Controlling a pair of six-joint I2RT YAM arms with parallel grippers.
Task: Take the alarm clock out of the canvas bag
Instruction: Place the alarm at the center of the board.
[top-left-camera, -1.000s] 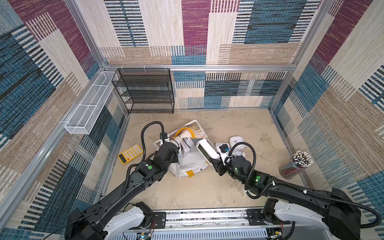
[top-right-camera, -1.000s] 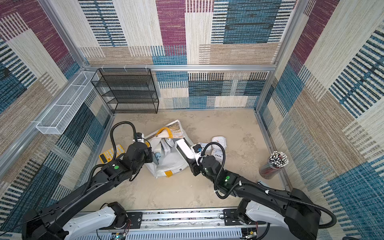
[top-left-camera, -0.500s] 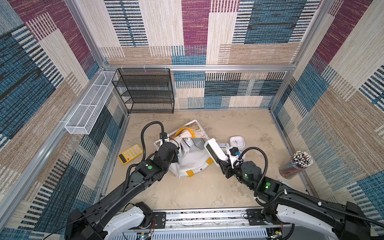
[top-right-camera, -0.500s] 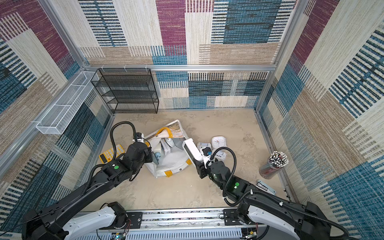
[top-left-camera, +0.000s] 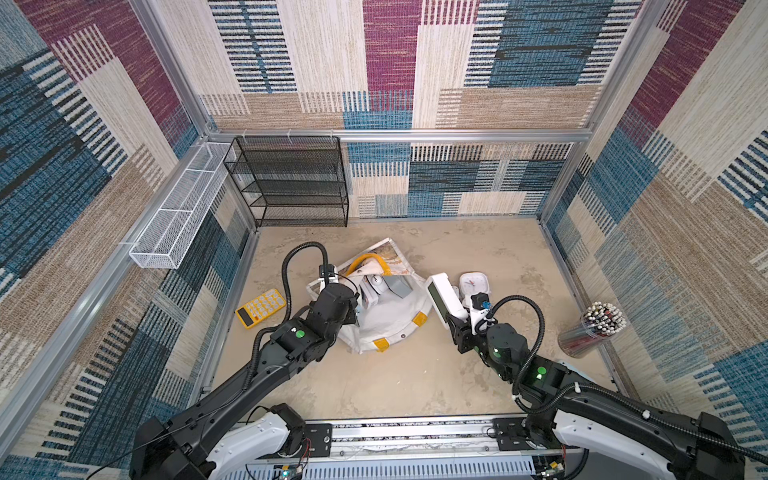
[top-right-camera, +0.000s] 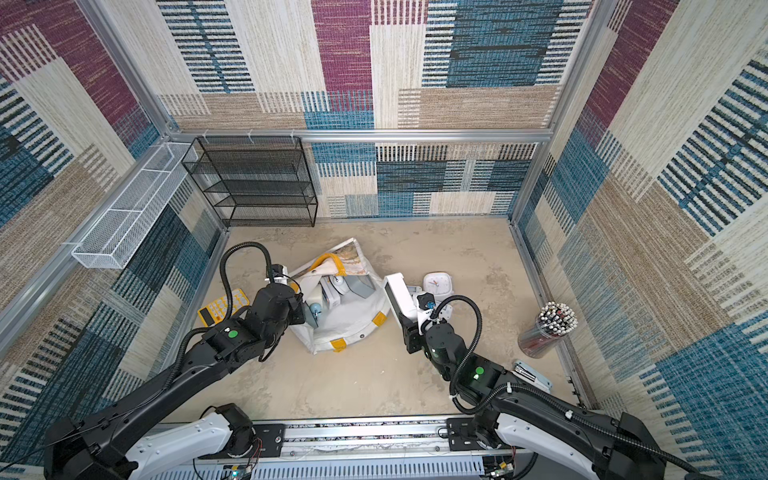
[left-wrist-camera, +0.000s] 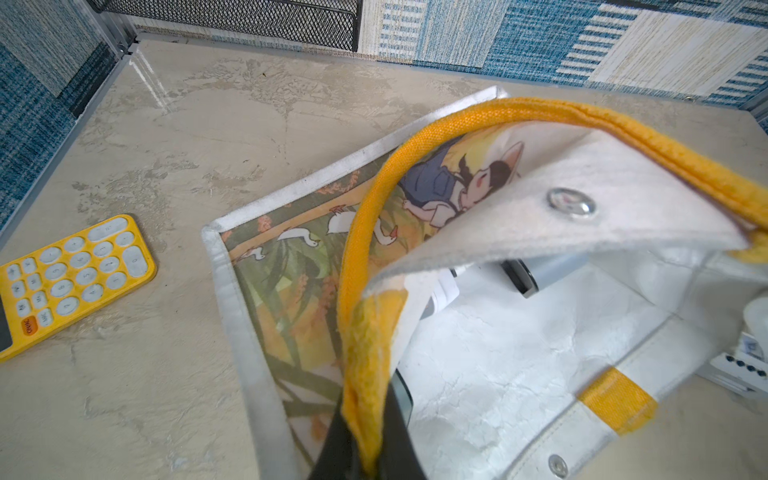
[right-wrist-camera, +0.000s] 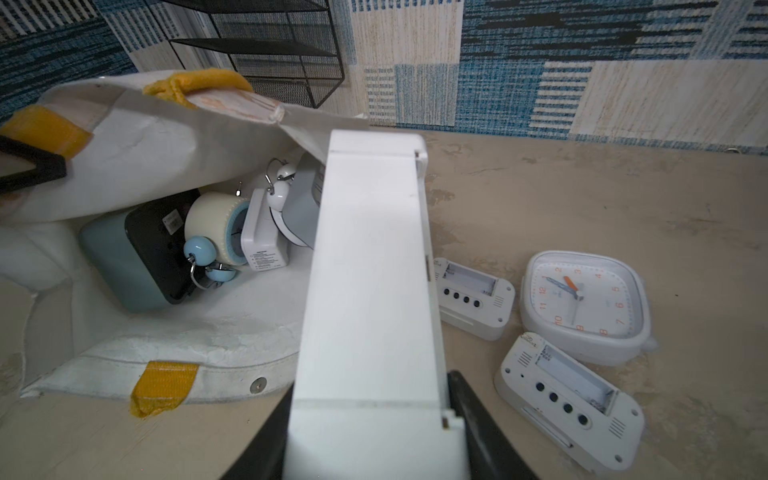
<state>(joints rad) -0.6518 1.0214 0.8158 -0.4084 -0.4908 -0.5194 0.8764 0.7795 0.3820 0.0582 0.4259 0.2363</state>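
Pulling rightward, the right end effector (top-left-camera: 451, 322), clamped on the alarm clock (top-left-camera: 441, 296), has carried it clear of the canvas bag (top-left-camera: 386, 328); the left end effector (left-wrist-camera: 368, 451) stays pinching the yellow handle (left-wrist-camera: 361, 249). Set-down seems next.

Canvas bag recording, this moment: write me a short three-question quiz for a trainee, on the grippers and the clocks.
1. True or false: the left gripper is shut on the yellow handle of the canvas bag.
2. What does the right gripper hold? A the yellow calculator; B a long white alarm clock; C a twin-bell clock.
3. How many clocks lie on the table outside the bag?
Key: 1 true. 2 B. 3 three: a square analog clock and two small digital clocks, backs up.
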